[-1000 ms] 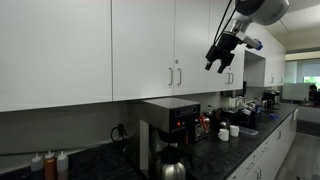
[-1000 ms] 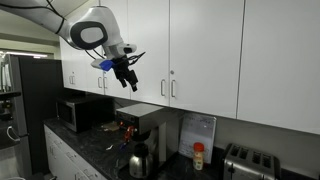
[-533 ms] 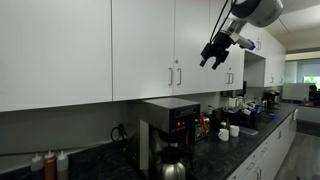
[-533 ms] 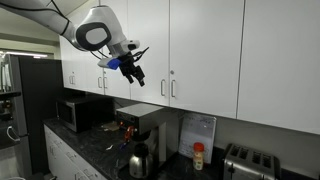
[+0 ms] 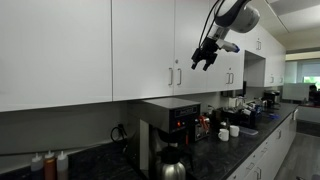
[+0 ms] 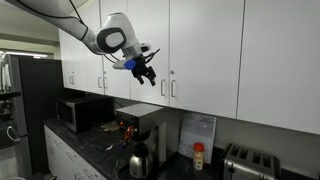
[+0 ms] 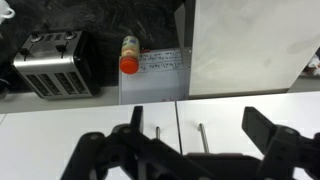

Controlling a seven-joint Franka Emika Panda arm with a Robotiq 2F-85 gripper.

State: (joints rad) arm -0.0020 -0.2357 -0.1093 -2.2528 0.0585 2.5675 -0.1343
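My gripper hangs high in front of the white upper cabinets, open and empty. In the wrist view its two dark fingers stand wide apart, and the gripper frames the right one of two thin metal cabinet handles. The other handle is just left of it, across the door seam. In both exterior views the fingertips are a short way from this pair of handles, not touching them.
Below stand a black coffee maker with a steel carafe, a microwave, a toaster, a red-capped bottle and sauce bottles. Mugs sit farther along the dark counter.
The arm has swung the open gripper along the cabinet fronts toward the pair of handles and slightly upward. The jaws stayed open and empty.
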